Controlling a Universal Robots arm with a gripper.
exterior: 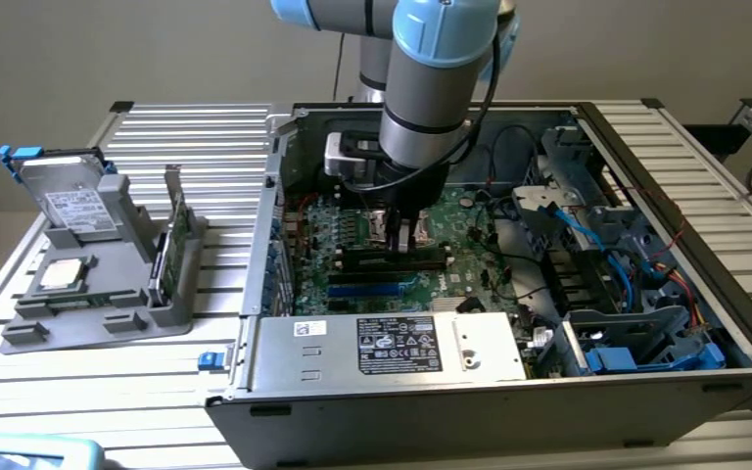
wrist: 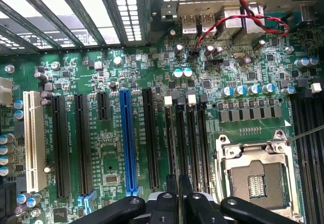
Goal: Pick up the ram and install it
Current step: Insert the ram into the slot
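I hang inside the open computer case [exterior: 728, 323], low over the green motherboard [wrist: 101, 148]. My gripper [wrist: 178, 177] has its fingers close together, clamped on the ram [exterior: 390, 253], which lies along the black memory slots [wrist: 195, 143] just under me. The bare processor socket [wrist: 255, 176] sits just beside those slots, and a long blue slot [wrist: 129, 143] runs on their other side. Red and black wires [wrist: 238, 16] loop near the rear ports. Outside the case, a grey stand [exterior: 95, 294] holds a green card [exterior: 177, 220].

PC case walls [exterior: 271, 206] hem gripper [wrist: 178, 187], cables [exterior: 607, 243] nr
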